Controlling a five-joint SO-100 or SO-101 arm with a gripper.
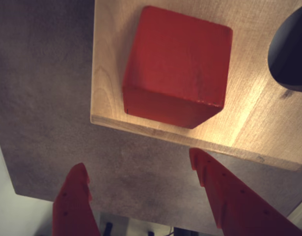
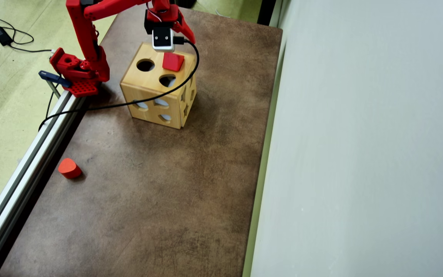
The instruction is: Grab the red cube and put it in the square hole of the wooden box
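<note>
The red cube [image 1: 178,69] [image 2: 173,61] lies tilted on top of the wooden box [image 1: 109,59] [image 2: 150,98], near one corner of its top face. The square hole does not show; the cube covers that spot. My gripper [image 1: 138,158] is open with nothing between its red fingers. In the wrist view it hangs just off the box's edge, over the brown table, a short way back from the cube. In the overhead view the wrist sits above the box's far edge.
A dark rounded hole [image 1: 290,49] [image 2: 145,65] and a teardrop hole [image 2: 167,80] also open in the box top. An orange-red rounded block [image 2: 69,168] lies near the table's left rail [image 2: 25,169]. A black cable [image 2: 129,103] drapes across the box.
</note>
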